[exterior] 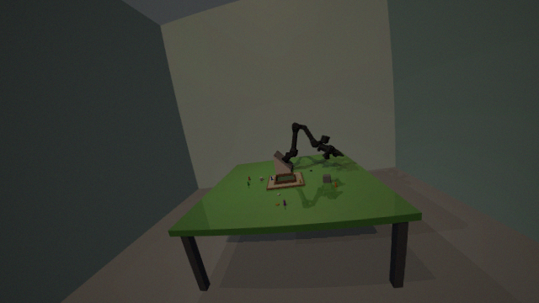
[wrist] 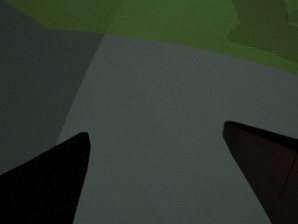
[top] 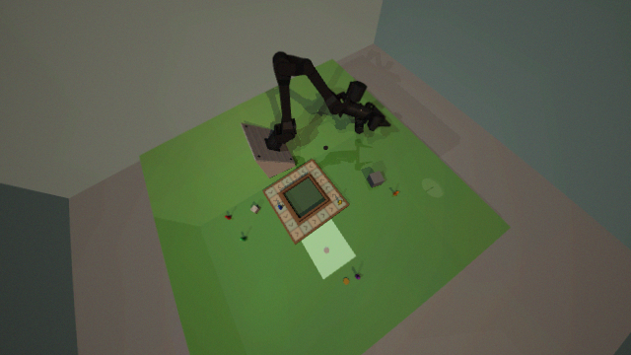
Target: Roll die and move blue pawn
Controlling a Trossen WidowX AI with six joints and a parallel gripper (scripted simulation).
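My gripper (top: 386, 123) (exterior: 341, 154) (wrist: 158, 134) is open, with nothing between its fingers, held high near the table's edge, far from the board. A small whitish cube, seemingly the die (top: 254, 208) (exterior: 261, 178), lies on the table beside the board; its pips are too small to read. The blue pawn (top: 280, 207) (exterior: 271, 178) stands on the board's track (top: 285, 216), on the side nearest that cube. The dark, square tray (top: 305, 197) (exterior: 285, 178) in the board's middle looks empty. The yellow pawn (top: 339, 202) (exterior: 300, 181) stands near another corner of the track.
A grey block (top: 376, 178) (exterior: 327, 178) and orange pawn (top: 395, 193) (exterior: 336, 184) stand beyond the yellow pawn's side. Red (top: 228, 217) and green (top: 244, 238) pawns stand past the die. A purple pawn (top: 358, 276) and orange disc (top: 346, 281) are beyond a pale square (top: 332, 237). A sloped box (top: 261, 143) adjoins the arm base.
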